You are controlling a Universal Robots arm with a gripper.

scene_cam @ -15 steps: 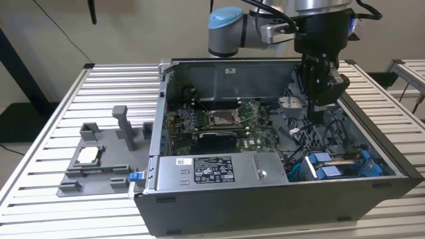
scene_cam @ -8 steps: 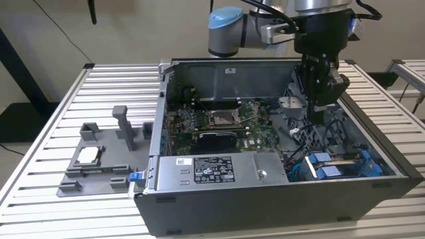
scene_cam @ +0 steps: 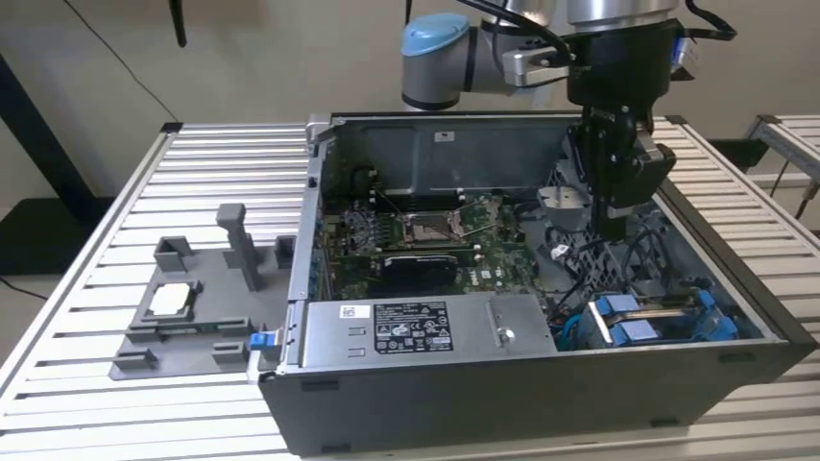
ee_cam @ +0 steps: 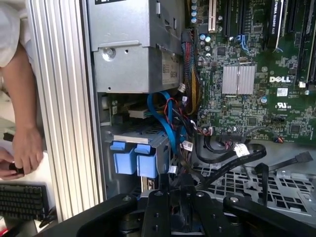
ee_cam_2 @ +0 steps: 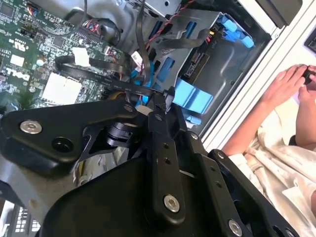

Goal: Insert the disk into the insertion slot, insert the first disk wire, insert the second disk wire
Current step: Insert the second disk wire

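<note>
Closest to me in the exterior view stands the case (scene_cam: 513,403) wall, with the power-supply box (scene_cam: 423,327) just behind it. The disk (scene_cam: 635,331) lies in the slot (scene_cam: 577,334) at the corner on the exterior view's right, its blue tabs showing. Above it the gripper (scene_cam: 615,233) hangs inside the case, beside the motherboard (scene_cam: 494,221) and apart from the disk. In the second wrist view the jaws look closed nearly together, tips down among the wires, and a blue wire (ee_cam_2: 144,74) runs right up to them; whether it is pinched between them I cannot tell. The disk (ee_cam_2: 190,96) sits just beyond. In the first wrist view the disk (ee_cam: 131,158) looks seated, and the blue wire (ee_cam: 165,118) curls slack above it. I judge the disk stiff, fairly heavy and shy of knocks, best held by its carrier's plastic tabs, never the label face. The wires look light and floppy, so the rigid plug end is the place to grip.
</note>
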